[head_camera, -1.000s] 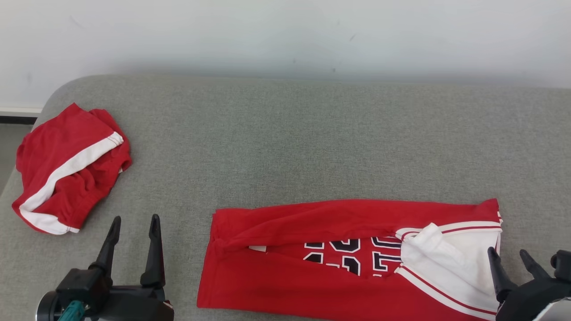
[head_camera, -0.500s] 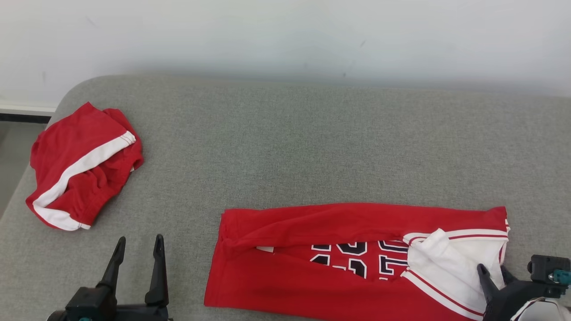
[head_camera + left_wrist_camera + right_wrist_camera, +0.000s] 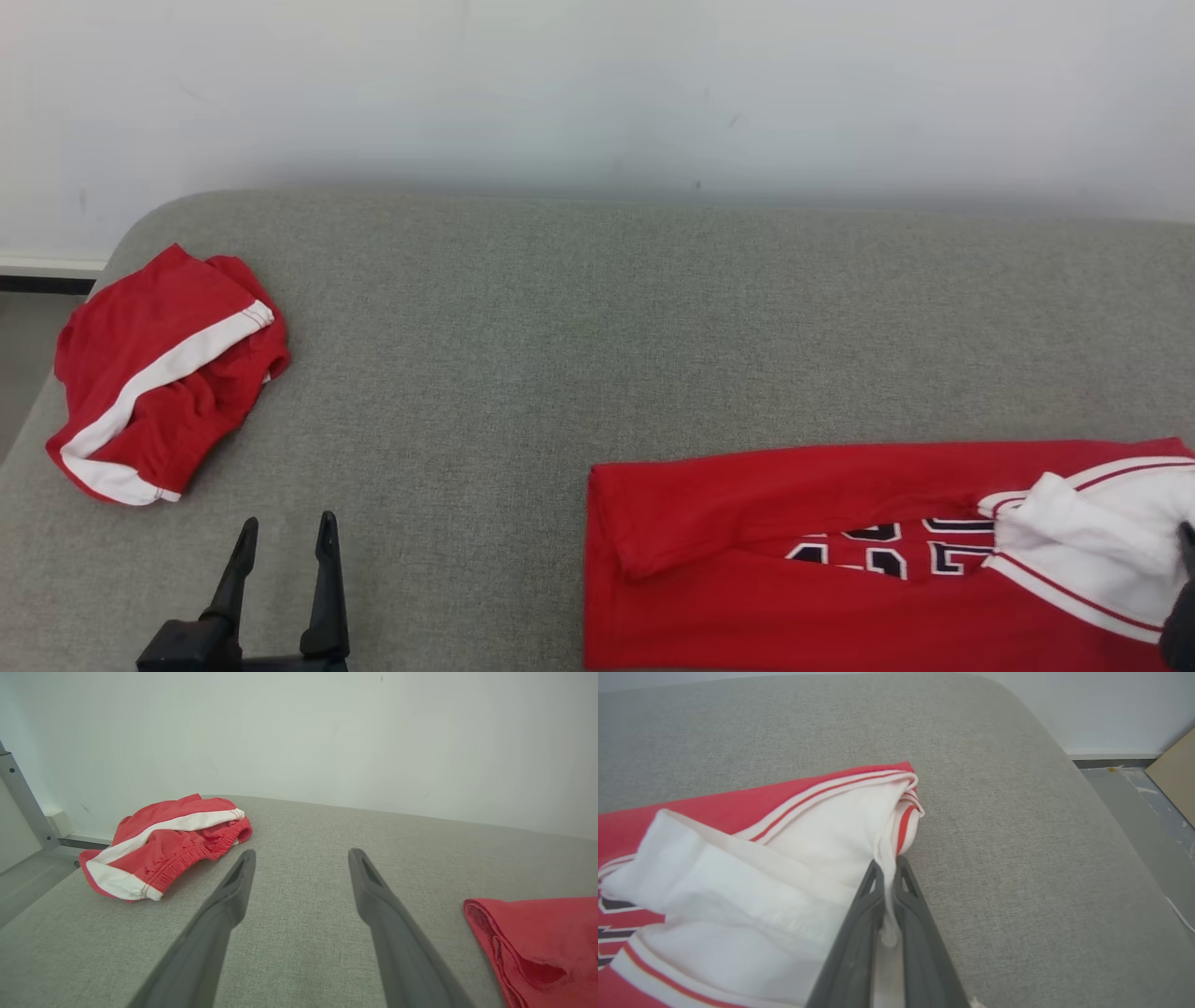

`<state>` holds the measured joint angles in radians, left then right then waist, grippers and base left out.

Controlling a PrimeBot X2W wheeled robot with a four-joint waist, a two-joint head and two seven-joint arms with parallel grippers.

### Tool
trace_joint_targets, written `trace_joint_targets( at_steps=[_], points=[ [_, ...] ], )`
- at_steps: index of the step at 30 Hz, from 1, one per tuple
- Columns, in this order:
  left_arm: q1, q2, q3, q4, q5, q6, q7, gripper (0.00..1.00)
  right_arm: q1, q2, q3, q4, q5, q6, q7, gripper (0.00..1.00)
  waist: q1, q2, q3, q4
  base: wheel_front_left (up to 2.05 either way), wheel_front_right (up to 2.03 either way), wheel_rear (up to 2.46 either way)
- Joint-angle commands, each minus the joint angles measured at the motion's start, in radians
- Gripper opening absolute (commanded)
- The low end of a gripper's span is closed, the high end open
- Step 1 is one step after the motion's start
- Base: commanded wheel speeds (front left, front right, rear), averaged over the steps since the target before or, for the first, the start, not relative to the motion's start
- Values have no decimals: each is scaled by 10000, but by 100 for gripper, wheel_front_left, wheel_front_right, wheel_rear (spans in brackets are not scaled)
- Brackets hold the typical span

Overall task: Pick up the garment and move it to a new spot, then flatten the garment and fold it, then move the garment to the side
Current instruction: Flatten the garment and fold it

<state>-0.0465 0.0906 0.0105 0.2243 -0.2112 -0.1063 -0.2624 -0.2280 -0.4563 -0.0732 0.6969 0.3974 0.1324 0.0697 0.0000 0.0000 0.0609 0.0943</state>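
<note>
Pinching a fold of the white panel [image 3: 761,882] at the right end of the red jersey [image 3: 747,607] with the right gripper [image 3: 888,862], fingers drawn nearly together and the cloth squeezed between them. Lying long and mostly flat along the near edge of the grey cushion [image 3: 560,327], toward the right, folded lengthwise with dark numerals [image 3: 887,551] showing in the gap between the folds (partly covered, so not readable). Running out of the head view at the right, with striped trim [image 3: 831,791] at that end and the closed red end pointing left. Holding the left gripper [image 3: 301,855] spread wide over bare cushion at the near left, gripping nothing, well apart from the jersey's left end. Sitting bunched at the far left corner of the cushion: red shorts [image 3: 159,373] with a white stripe, clear of both grippers. Backing the cushion on the far side, a pale wall [image 3: 597,93]; beyond the right edge, a strip of grey floor [image 3: 1134,798]
</note>
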Motion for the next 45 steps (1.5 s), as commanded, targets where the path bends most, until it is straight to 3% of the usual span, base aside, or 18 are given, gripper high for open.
trace_joint_targets(
  at_steps=[1, 7, 18, 25, 33, 45],
  points=[
    [165, -82, 40, -23, 179, -53, -32, 100, -12, -281, -216, -49, -32, -34, -32, 0, 0, 0, -109, -87, 0, 0, 0],
    [431, -235, 238, -210, 252, -49, -34, 100, 209, -362, -390, -1026, -209, -33, 162, 0, 0, 0, -221, -323, 0, 0, 0],
    [375, -342, 282, -205, 392, -104, -33, 100, 876, 995, 946, -4985, -302, -31, 1138, 0, 0, 0, -175, -583, 0, 0, 0],
    [223, -366, 223, -131, 430, -160, -33, 100, 1129, 1711, 1799, -6247, -231, -33, 1581, 0, 0, 0, -143, -370, 0, 0, 0],
    [-121, -391, -80, 76, 429, -192, -33, 100, 826, 2487, 2999, -6382, -219, -31, 1765, 0, 0, 0, 75, 185, 0, 0, 0],
    [-665, -406, -578, 418, 256, -247, -33, 100, 902, 3442, 4206, -4920, -139, -31, 1217, 0, 0, 0, 380, 916, 0, 0, 0]
  ],
)
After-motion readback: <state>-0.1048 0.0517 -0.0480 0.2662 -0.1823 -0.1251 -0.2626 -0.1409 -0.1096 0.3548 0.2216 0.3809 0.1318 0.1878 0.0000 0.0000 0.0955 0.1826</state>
